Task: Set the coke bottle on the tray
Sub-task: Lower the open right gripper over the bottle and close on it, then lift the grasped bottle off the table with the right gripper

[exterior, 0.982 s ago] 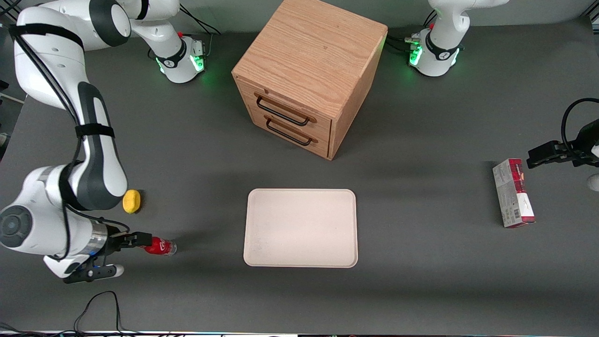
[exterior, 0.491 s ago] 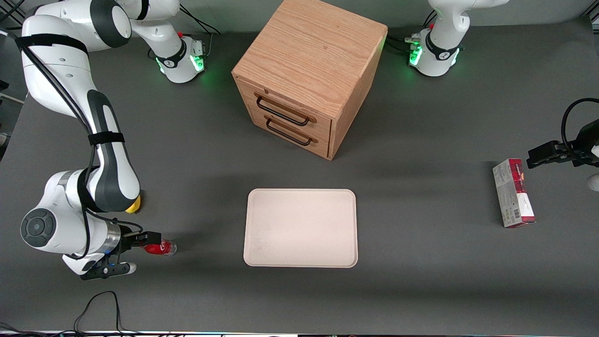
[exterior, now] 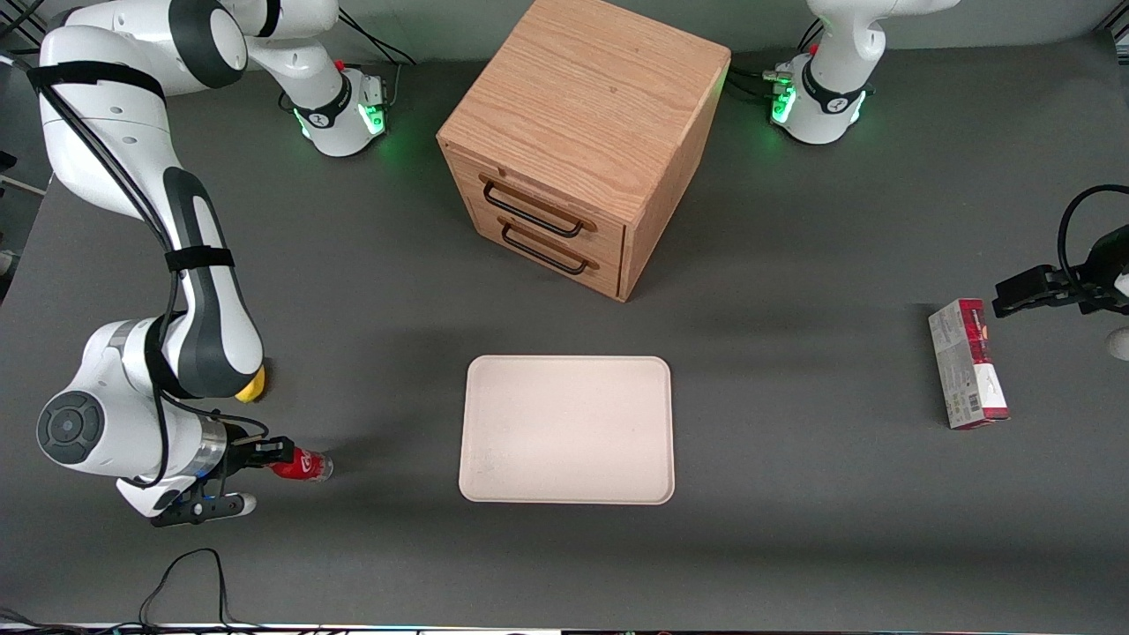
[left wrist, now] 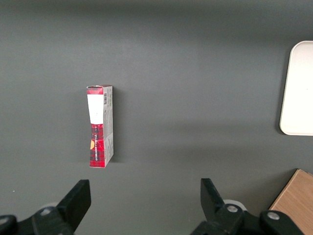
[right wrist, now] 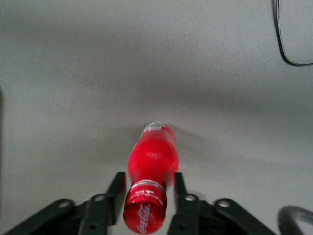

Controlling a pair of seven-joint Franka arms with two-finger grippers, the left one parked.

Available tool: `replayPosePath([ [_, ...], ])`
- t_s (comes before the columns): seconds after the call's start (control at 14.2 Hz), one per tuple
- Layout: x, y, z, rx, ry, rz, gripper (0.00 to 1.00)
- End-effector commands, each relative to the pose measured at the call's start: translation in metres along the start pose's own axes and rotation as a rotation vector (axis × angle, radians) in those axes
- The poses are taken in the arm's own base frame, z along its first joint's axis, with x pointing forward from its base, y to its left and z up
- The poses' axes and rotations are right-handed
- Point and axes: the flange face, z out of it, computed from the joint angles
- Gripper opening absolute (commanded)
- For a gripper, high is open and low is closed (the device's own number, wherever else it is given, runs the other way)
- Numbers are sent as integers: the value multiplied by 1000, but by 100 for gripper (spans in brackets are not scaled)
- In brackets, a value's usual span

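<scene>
since a moment ago my arm has swung in toward the bottle's end and then settled, w/ almost no shift in the last half-second, item status reads: approach done, grasp in progress. item 1, my gripper (exterior: 280, 451): low over the table (exterior: 794, 529) at the working arm's end, lined up w/ the cap end of the coke bottle (exterior: 302, 465); in the wrist view the fingers (right wrist: 116, 196) sit one each side of the neck, narrow gap, close to the plastic but i can't confirm contact, so i log them as part open and holding nothing yet. item 2, coke bottle (right wrist: 151, 169): lying on its side on the table, not lifted, cap pointing into my gripper, clear base pointing toward the tray; red body, red cap w/ white script visible, small silver-white patch near the base. position unchanged vs earlier. item 3, tray (exterior: 566, 429): cream-white, flat, low rim, well apart from the bottle toward the table's middle, nothing on it. item 4, yellow lump (exterior: 253, 385): near the bottle, farther from the front camera, now mostly hidden by my forearm. judgement: task early; closing on the neck is prob. next, then lift and carry. round neck may roll or slip if pinched off-centre.
</scene>
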Motion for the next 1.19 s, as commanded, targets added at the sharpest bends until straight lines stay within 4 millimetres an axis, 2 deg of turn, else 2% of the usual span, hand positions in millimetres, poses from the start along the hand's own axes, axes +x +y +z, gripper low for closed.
replayPosePath([
  [0.0,-5,-2,-10,-26,7,-7,20],
  [0.14,-1,0,-23,-30,31,-4,20],
  [0.28,-2,1,-52,-32,39,-2,20],
  [0.49,-12,-4,-126,-31,22,-1,20],
  [0.7,-39,-7,-210,-28,-13,1,20],
  [0.91,-70,-11,-264,-29,-33,1,20],
  [0.98,-74,-13,-273,-28,-23,-2,20],
  [1.05,-74,-22,-274,-25,-22,-16,20],
  [1.12,-73,-45,-274,-24,-19,-50,20],
])
